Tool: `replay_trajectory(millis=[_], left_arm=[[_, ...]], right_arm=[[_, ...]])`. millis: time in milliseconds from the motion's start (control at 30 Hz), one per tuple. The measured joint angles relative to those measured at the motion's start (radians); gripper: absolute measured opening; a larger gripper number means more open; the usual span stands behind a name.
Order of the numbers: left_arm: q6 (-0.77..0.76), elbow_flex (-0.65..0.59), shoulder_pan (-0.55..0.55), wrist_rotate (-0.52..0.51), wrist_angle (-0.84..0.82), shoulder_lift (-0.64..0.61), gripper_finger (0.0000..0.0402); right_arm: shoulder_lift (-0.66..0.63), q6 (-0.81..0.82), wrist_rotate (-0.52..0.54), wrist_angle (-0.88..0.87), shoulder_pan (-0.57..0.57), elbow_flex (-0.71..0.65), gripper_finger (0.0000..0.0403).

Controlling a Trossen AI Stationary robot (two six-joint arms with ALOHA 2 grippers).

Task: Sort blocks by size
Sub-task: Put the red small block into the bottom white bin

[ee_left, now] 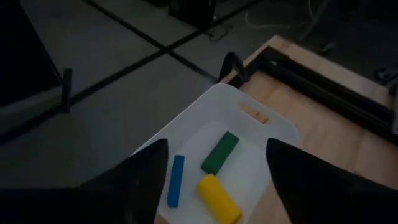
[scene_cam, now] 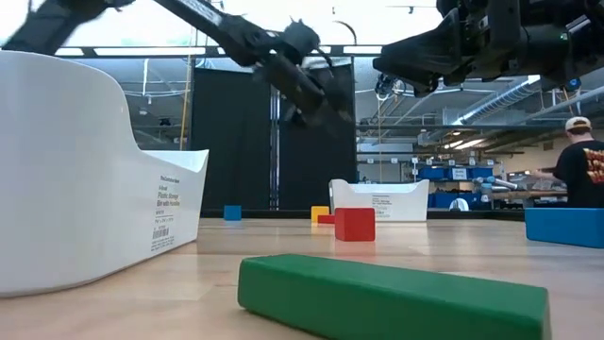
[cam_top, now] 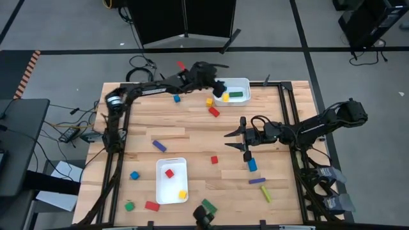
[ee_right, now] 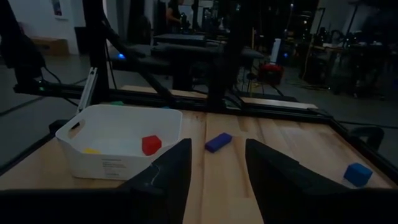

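Two white trays sit on the wooden counter (cam_top: 192, 128): the far tray (cam_top: 241, 85) holds a green bar (ee_left: 220, 152), a blue bar (ee_left: 176, 180) and a yellow block (ee_left: 218, 198), with the left gripper (ee_left: 214, 180) above it, jaws apart and empty. The near tray (cam_top: 161, 185) holds a red cube (cam_top: 169, 173) and a yellow cube (cam_top: 182, 194). The right gripper (cam_top: 238, 139) hovers mid-counter, jaws apart, while other blocks lie scattered.

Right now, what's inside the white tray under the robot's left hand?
The white tray holds three long blocks: a green bar, a blue bar and a yellow bar. The left gripper's dark fingers hide parts of the tray's edges.
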Motion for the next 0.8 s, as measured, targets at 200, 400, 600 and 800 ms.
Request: replay_trajectory(millis=[200, 400, 600, 800], left_arm=[[0.001, -0.302, -0.012, 0.015, 0.117, -0.323, 0.0215], [-0.033, -0.617, -0.083, -0.015, 0.163, -0.665, 0.0199], [-0.099, -0.834, -0.179, -0.062, 0.164, -0.908, 0.0198], [-0.157, -0.997, -0.265, -0.076, 0.238, -1.061, 0.0198]], right_arm=[[0.0, 0.0, 0.01, -0.007, -0.001, 0.0, 0.0158], [0.0, 0.019, 0.167, -0.023, -0.002, 0.0, 0.0158], [0.072, 0.056, 0.196, -0.21, -0.002, 0.115, 0.0176], [0.267, 0.057, 0.194, -0.294, 0.023, 0.295, 0.0219]])
